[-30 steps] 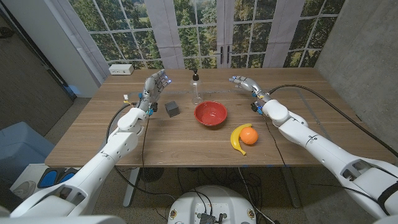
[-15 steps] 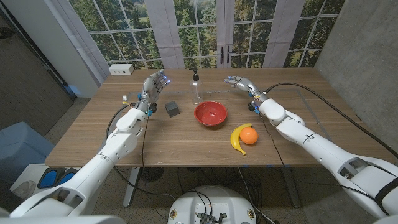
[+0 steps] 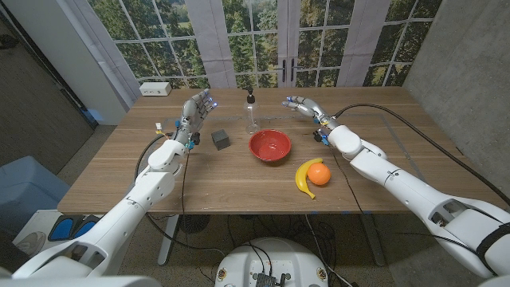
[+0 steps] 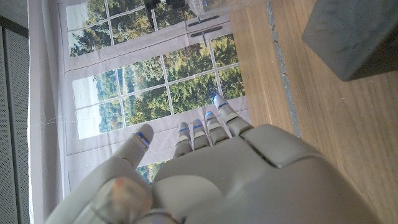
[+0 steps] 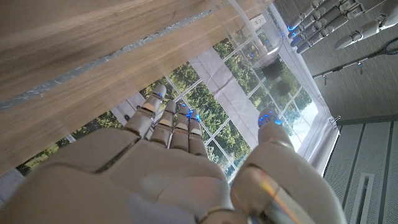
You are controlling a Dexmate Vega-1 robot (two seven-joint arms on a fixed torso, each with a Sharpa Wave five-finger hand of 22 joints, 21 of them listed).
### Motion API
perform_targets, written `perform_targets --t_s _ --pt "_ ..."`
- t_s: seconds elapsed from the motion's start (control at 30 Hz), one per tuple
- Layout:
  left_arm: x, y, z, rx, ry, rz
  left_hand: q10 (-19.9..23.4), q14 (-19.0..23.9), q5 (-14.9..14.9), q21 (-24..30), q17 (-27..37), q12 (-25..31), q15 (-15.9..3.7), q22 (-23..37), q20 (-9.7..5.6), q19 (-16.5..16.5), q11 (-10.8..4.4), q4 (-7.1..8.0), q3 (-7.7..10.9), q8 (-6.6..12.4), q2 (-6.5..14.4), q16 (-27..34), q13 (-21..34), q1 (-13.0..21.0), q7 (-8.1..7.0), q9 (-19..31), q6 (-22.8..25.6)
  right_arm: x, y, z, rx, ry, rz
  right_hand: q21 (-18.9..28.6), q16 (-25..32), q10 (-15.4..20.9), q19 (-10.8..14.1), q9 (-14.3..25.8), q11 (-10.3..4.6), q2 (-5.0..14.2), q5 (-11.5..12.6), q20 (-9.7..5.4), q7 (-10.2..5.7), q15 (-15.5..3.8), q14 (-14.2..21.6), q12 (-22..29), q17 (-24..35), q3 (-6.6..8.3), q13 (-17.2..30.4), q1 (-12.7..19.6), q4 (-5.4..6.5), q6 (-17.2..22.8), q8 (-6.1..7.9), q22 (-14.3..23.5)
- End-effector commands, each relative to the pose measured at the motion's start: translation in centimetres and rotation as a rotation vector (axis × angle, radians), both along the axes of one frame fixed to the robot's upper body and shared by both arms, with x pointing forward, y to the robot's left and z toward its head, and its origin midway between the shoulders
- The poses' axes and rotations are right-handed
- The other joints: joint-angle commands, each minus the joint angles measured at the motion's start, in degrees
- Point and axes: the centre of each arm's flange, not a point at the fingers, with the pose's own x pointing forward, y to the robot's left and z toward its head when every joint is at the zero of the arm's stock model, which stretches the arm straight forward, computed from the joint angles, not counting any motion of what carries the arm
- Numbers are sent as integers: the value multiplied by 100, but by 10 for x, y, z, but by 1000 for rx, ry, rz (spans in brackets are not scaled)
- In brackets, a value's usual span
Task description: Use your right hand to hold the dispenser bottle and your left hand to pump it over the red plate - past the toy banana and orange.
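The clear dispenser bottle [image 3: 251, 112] with a black pump stands upright behind the red plate [image 3: 269, 147], a bowl-like dish at mid-table. A toy banana [image 3: 303, 178] and orange [image 3: 319, 174] lie together to the plate's right front. My right hand [image 3: 300, 104] hovers open to the right of the bottle, fingers spread toward it, a short gap between them. On the bottle's other side my left hand [image 3: 199, 105] is raised, open, fingers toward the windows. In the right wrist view my right hand [image 5: 168, 162] points at the bottle [image 5: 261, 45], with the left hand's fingers [image 5: 320, 25] beyond.
A dark grey cube [image 3: 221, 139] sits left of the plate, below my left hand, and shows as the cube [image 4: 354, 34] in the left wrist view. A white box [image 3: 155, 88] lies at the table's back left corner. Windows stand behind the table.
My right hand has moved left toward the bottle, closing part of the gap. The left hand has barely shifted. Bottle, plate and fruit stayed put.
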Motion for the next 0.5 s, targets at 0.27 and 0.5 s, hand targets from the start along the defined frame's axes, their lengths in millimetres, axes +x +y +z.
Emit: perform_targets --t_s 0.27,0.5 --pt "-4 3 -2 -5 -2 6 39 51 -19 -22 16 4 -116 12 -30 55 13 -24 28 30 307 -21 6 -48 13 32 45 3 20 5 -48 -23 22 -4 11 -28 36 17 -12 -89 -27 48 12 7 20 20 -11 15 -7 73 -26 -12 11 0" --pt "-6 4 -3 -10 -6 9 42 53 -19 -35 17 3 -121 13 -27 66 18 -23 32 31 310 -22 6 -56 16 32 49 4 28 6 -58 -33 27 -6 16 -36 42 18 -29 -106 -33 47 1 7 26 22 -18 11 -10 104 -25 -24 13 1"
